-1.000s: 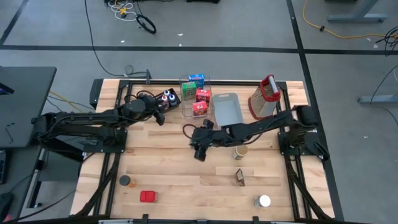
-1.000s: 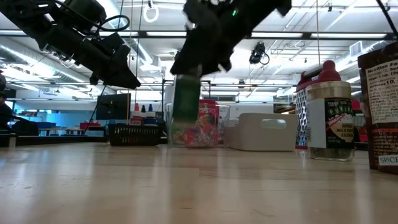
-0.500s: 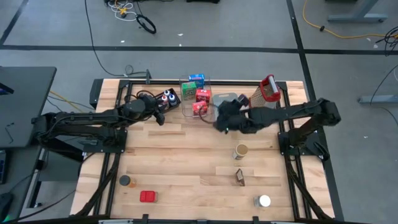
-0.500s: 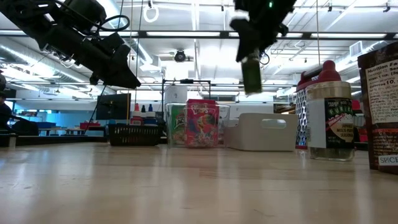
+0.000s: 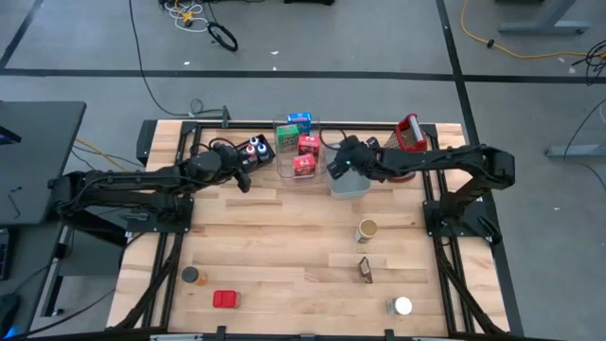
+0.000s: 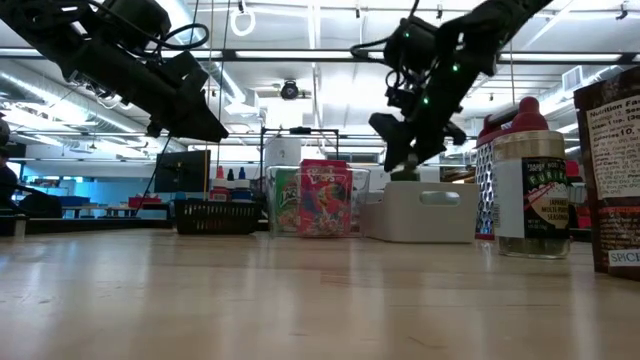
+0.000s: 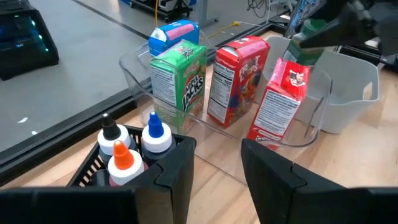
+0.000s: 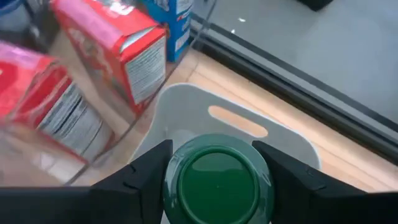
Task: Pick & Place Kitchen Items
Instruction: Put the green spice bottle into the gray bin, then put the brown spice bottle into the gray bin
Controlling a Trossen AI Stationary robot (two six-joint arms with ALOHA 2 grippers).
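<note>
Risk first: your right claw (image 8: 217, 180) is closed around a round green-capped jar (image 8: 217, 182), holding it in the air above the pale grey-blue plastic bin (image 5: 348, 180) at the back of the wooden desk (image 5: 284, 246). In the low view the jar hangs over the bin's near-left part, close to the wall it shares with its neighbour. If you let go from this height, I judge the jar could strike the rim, bounce out, or tip against the clear plastic tray (image 7: 205, 130) just beside it. Lowering first would help.

Containers, as you would meet them:
- The grey-blue bin appears empty in the right wrist view, showing only a slot handle.
- The clear tray holds upright little cereal boxes: a green box (image 7: 180, 78), two red boxes (image 7: 236, 78), and a blue-topped box (image 7: 174, 34) behind.
- A black slatted basket (image 7: 124, 168) holds small squeeze bottles with black, blue and orange caps.

Your left claw (image 7: 214, 174) waits partly open, holding nothing, just in front of that basket.

Other items remain loose on the desk: a brown-lidded spice jar (image 5: 365, 230), a red tin (image 5: 225, 299), a white-lidded jar (image 5: 402, 306).
</note>
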